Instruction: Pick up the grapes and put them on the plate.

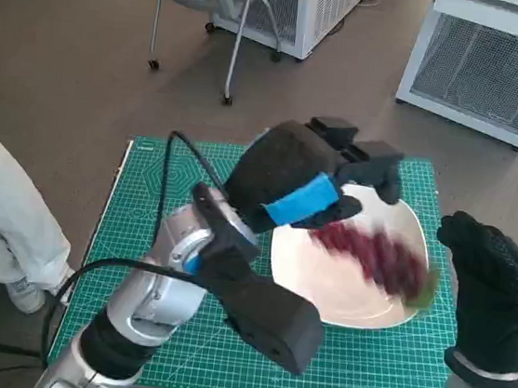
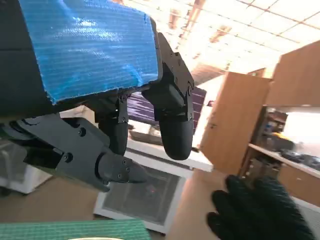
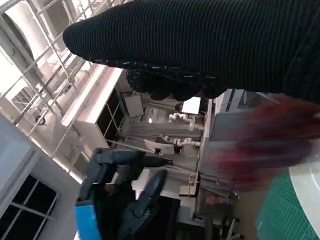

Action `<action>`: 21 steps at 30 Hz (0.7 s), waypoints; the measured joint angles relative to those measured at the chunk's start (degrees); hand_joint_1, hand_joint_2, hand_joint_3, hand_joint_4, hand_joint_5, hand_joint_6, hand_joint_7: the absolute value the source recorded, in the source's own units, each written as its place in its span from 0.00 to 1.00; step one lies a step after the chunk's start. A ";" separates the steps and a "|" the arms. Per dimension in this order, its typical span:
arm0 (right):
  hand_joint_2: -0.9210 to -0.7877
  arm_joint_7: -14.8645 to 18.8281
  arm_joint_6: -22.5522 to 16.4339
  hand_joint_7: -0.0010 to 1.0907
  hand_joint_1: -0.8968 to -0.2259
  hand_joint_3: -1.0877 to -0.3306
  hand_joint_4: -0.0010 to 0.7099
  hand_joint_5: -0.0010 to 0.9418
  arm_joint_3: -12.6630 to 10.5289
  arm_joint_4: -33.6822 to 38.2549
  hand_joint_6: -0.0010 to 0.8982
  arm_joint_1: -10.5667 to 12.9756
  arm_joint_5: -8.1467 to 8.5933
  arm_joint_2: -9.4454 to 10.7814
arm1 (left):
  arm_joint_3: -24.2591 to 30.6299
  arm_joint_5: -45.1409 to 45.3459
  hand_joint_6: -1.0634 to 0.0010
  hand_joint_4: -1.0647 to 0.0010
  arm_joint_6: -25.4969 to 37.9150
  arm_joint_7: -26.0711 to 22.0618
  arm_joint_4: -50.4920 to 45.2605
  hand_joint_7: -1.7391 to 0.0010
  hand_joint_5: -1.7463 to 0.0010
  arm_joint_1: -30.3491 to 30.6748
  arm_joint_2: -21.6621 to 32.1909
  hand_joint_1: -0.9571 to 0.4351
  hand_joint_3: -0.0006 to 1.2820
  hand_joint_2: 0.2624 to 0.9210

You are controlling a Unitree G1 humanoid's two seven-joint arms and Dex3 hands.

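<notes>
Grapes blurred, over the white plate; whether resting or dropping, cannot tell. Left hand above, fingers spread, holding nothing. Right hand idle beside; fingers unreadable. Likely light, soft, bruisable: grip stem.

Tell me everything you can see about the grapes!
The grapes are a dark red-purple bunch, smeared by motion blur, so single grapes cannot be made out. A bit of green shows at the end nearest the right hand. In the head view they lie over the white plate, just beside the left hand's fingers. Whether that hand holds them, or they touch the plate, cannot be told. The right wrist view shows them only as a red blur by the plate's rim.
</notes>
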 measured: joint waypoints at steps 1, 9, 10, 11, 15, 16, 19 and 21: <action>0.00 0.00 0.00 0.77 0.73 0.67 0.70 0.38 0.01 -0.05 0.28 0.04 0.02 0.02 | -0.05 -0.10 0.34 0.46 -0.34 0.00 0.47 0.39 0.17 -0.30 -0.35 0.69 0.41 0.65; 0.00 0.00 -0.03 0.77 0.73 0.66 0.70 0.38 -0.01 -0.46 0.28 0.58 0.48 0.30 | -0.19 -0.53 0.27 0.42 -3.57 0.43 5.20 0.50 0.17 -1.76 -2.13 0.69 0.30 0.72; 0.00 0.00 -0.05 0.77 0.74 0.66 0.70 0.38 -0.03 -0.52 0.28 0.73 0.52 0.36 | -0.23 -0.50 0.28 0.40 -3.65 0.43 5.66 0.49 0.18 -1.78 -2.28 0.69 0.29 0.73; 0.00 -0.01 -0.06 0.77 0.74 0.66 0.70 0.38 -0.04 -0.59 0.28 0.88 0.54 0.42 | -0.30 -0.40 0.28 0.39 -3.65 0.43 6.09 0.49 0.20 -1.78 -2.38 0.69 0.28 0.74; 0.00 -0.23 -0.11 0.77 0.73 0.66 0.70 0.38 -0.04 -0.79 0.28 1.35 0.51 0.71 | -0.66 0.43 0.31 0.33 -2.96 0.41 7.15 0.46 0.26 -1.78 -2.59 0.69 0.23 0.78; 0.00 -0.34 -0.12 0.77 0.73 0.66 0.70 0.38 -0.04 -0.84 0.28 1.39 0.50 0.76 | -0.76 0.61 0.32 0.32 -2.67 0.40 7.26 0.45 0.27 -1.79 -2.64 0.69 0.21 0.79; 0.00 -0.63 -0.14 0.77 0.73 0.67 0.70 0.38 -0.01 -1.05 0.28 1.41 0.47 0.88 | -1.15 1.31 0.32 0.30 -1.74 0.39 7.42 0.45 0.28 -1.82 -2.76 0.69 0.18 0.82; 0.00 -0.74 -0.15 0.77 0.73 0.67 0.70 0.38 0.03 -1.19 0.28 1.41 0.46 0.94 | -1.39 1.82 0.32 0.30 -1.16 0.39 7.63 0.46 0.28 -1.86 -2.88 0.69 0.17 0.83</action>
